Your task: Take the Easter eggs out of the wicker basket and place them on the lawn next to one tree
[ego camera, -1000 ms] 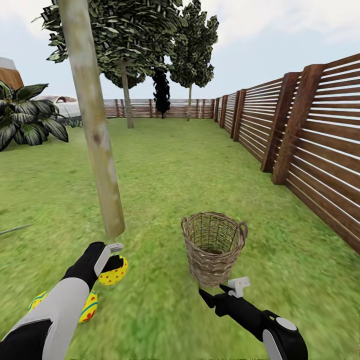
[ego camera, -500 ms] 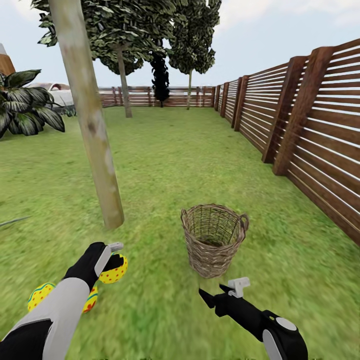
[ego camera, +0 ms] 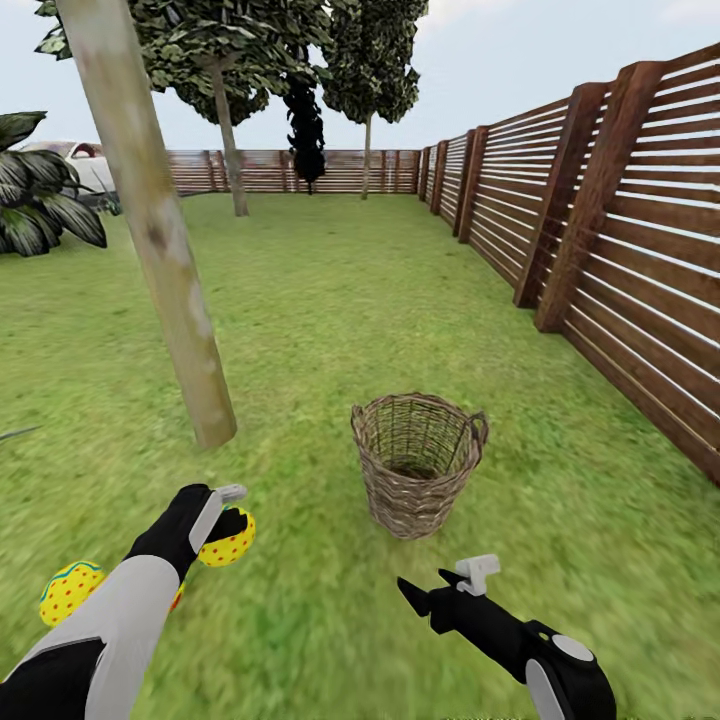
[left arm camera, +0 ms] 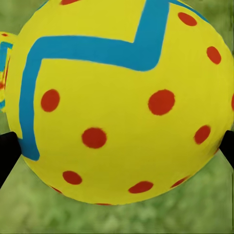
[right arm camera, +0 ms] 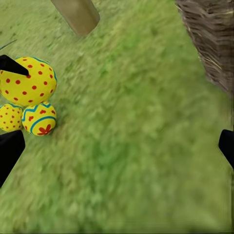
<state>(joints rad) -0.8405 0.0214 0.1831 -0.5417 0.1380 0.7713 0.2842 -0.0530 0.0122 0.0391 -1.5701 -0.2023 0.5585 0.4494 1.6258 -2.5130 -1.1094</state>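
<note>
I've got the left gripper (ego camera: 228, 507) clamped on a yellow red-dotted egg (ego camera: 230, 542) near the tree (ego camera: 160, 250); two eggs (right arm camera: 27, 118) on lawn (ego camera: 330, 330), probably half-hidden by my arm; right gripper (ego camera: 445, 583) spread apart, basket (ego camera: 417, 463) interior unclear

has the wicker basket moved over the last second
No. The wicker basket sits higher in the head view, but the tree trunk and fence shifted too, so the camera moved.
</note>
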